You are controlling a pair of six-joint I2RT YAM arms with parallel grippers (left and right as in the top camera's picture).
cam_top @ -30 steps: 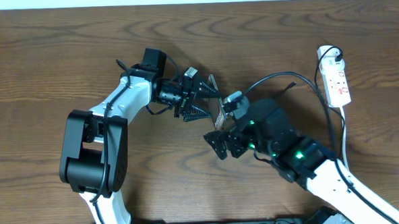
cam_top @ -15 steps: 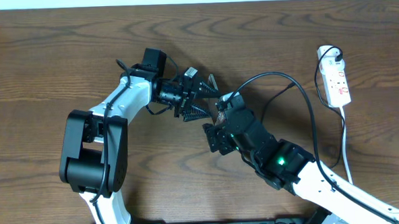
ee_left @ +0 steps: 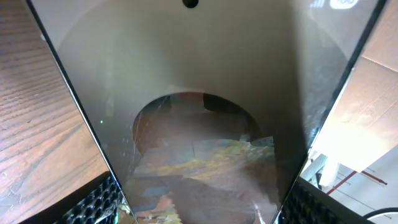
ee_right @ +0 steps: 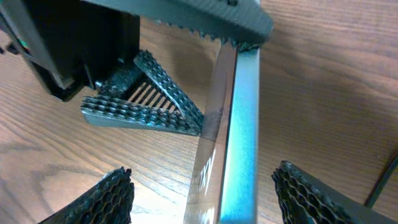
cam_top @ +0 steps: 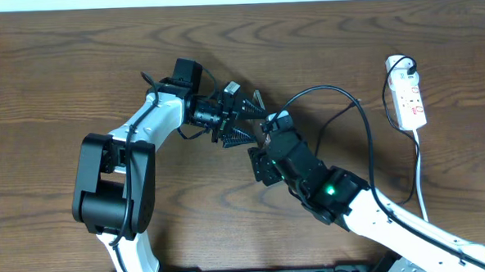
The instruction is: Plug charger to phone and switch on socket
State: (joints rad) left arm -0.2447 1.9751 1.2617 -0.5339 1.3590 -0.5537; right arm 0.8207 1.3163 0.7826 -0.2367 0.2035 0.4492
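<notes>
Now | one phone [ee_right: 236, 124] (in left jaws) | one charger [cam_top: 329, 87] | one socket [cam_top: 409, 100]

The phone [ee_left: 199, 93] overruns the left wrist picture top and bottom. Overhead, the charger [cam_top: 339, 95] vanishes beneath the right end effector [cam_top: 261, 154] — its tip shows on the far side. The socket [cam_top: 409, 97] switch beyond it is too small to read.

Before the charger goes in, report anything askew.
The phone stands on its edge, clamped in the left gripper rather than lying flat. The right gripper has its open fingers astride the phone's rim. Nothing looks spilled or damaged.
</notes>
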